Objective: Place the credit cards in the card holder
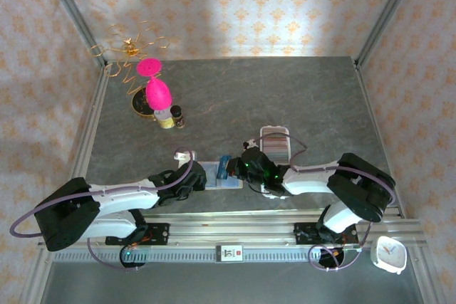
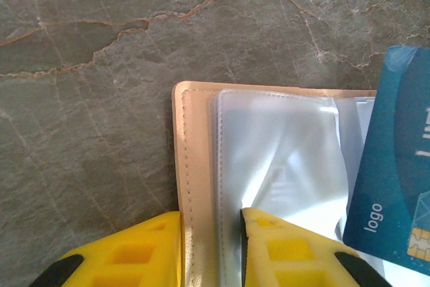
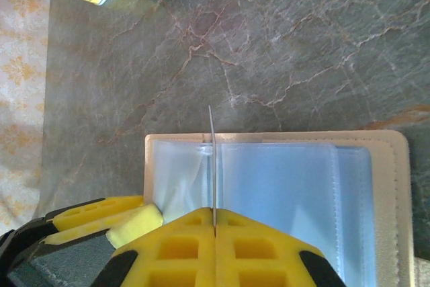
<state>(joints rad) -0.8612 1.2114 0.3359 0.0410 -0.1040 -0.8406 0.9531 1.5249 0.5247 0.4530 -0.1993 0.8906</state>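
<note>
1. Here, the blue card (image 3: 211,159) is held upright on edge, crosswise over the sleeves of the open card holder (image 3: 393,186).
2. It is clamped in the right gripper (image 3: 215,223).
3. The card holder's left edge is straddled narrowly by the left gripper (image 2: 211,223); whether it is gripped cannot be told.

A grey stone-pattern table (image 1: 285,97) takes the middle of the top view, with thin brown veins on it; at 12 o'clock stands the back wall (image 1: 299,5), covered in pale wallpaper with small golden ornaments; a soft patch of light (image 1: 235,12) falls on it; the same paper covers the side walls at 9 and 3 o'clock; two metal posts (image 1: 71,12) rise at 10 and 2 o'clock; at 6 o'clock an aluminium rail (image 1: 235,229) runs along the near edge; at 5 o'clock lies a small white clock (image 1: 389,254).
</note>
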